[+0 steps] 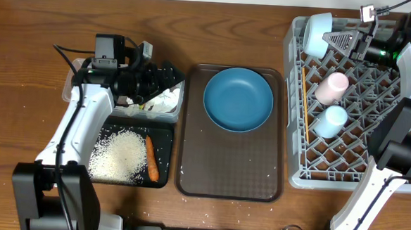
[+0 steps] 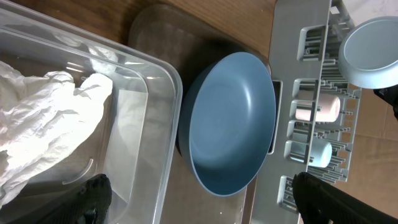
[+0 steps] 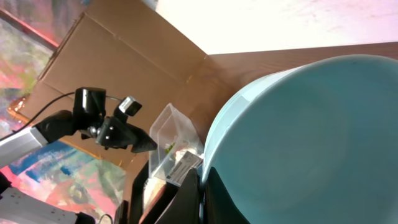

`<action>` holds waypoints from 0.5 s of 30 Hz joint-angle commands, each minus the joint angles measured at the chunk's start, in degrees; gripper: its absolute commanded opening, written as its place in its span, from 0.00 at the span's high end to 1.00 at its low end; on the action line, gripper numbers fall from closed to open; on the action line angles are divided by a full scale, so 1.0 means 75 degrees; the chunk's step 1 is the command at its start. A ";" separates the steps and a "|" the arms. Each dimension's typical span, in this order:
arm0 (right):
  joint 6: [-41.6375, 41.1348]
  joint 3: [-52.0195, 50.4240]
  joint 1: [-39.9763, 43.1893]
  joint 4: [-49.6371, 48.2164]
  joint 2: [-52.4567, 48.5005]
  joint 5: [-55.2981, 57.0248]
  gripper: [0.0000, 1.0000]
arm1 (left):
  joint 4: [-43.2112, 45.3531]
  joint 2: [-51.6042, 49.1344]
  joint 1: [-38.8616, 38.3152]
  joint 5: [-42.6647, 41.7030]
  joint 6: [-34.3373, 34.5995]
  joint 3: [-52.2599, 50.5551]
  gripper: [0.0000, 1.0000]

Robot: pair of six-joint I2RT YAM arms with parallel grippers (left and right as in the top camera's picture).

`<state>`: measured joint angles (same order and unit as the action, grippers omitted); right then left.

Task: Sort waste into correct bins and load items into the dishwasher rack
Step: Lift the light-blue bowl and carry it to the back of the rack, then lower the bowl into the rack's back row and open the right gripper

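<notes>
Two cups (image 1: 332, 87) racked; right gripper (image 1: 328, 39) seemingly pinches bowl (image 1: 316, 28).

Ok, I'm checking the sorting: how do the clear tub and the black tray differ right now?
The clear tub is see-through with tall walls; the black tray is opaque and shallow. The tub holds crumpled white tissues; the tray holds rice grains and a carrot. Both are rectangular and lie left of the brown serving tray.
</notes>
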<state>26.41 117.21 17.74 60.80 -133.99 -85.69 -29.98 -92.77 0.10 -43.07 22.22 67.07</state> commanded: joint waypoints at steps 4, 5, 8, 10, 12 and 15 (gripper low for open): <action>0.0396 -0.0096 -0.0187 0.0009 -0.0096 -0.0490 0.99 | 0.0006 0.0166 -0.0009 0.0041 -0.0076 -0.0047 0.05; 0.0469 -0.0140 -0.0219 -0.0006 -0.0096 -0.0490 0.99 | 0.0006 0.0166 -0.0009 0.0041 -0.0076 -0.0047 0.05; 0.0612 -0.0356 -0.0251 -0.0082 -0.0096 -0.0490 0.99 | 0.0006 0.0166 -0.0009 0.0041 -0.0076 -0.0047 0.05; 0.0793 -0.0519 -0.0262 -0.0082 -0.0096 -0.0490 0.99 | 0.0006 0.0166 -0.0009 0.0041 -0.0076 -0.0047 0.05; 0.0950 -0.0685 -0.0254 -0.0085 -0.0096 -0.0490 0.99 | 0.0006 0.0166 -0.0009 0.0044 -0.0076 -0.0047 0.05; 0.0950 -0.0938 -0.0236 -0.0297 -0.0096 -0.0490 0.99 | 0.0006 0.0166 -0.0009 0.0041 -0.0076 -0.0047 0.05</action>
<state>31.11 111.66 15.99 59.22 -134.02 -87.42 -29.98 -92.77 0.10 -43.07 22.22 67.07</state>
